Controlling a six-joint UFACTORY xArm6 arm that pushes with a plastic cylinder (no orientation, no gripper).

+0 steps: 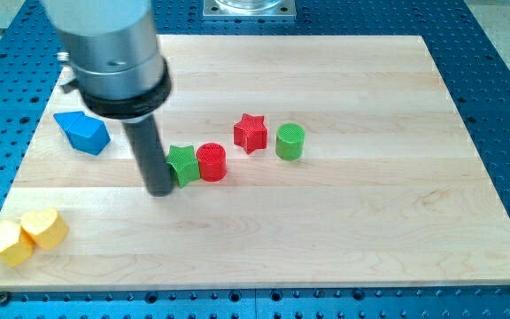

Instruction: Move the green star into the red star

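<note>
The green star (183, 165) lies left of the board's middle, touching a red cylinder (212, 162) on its right. The red star (250, 133) sits further right and a little toward the view's top, apart from both. My tip (159, 189) rests on the board at the green star's left side, touching or nearly touching it. The rod rises from there to the big grey arm body at the view's top left.
A green cylinder (290, 142) stands just right of the red star. A blue block (83, 131) lies at the left. Two yellow blocks (44, 228) (8, 243) sit at the bottom left corner. The wooden board (370, 230) lies on a blue perforated table.
</note>
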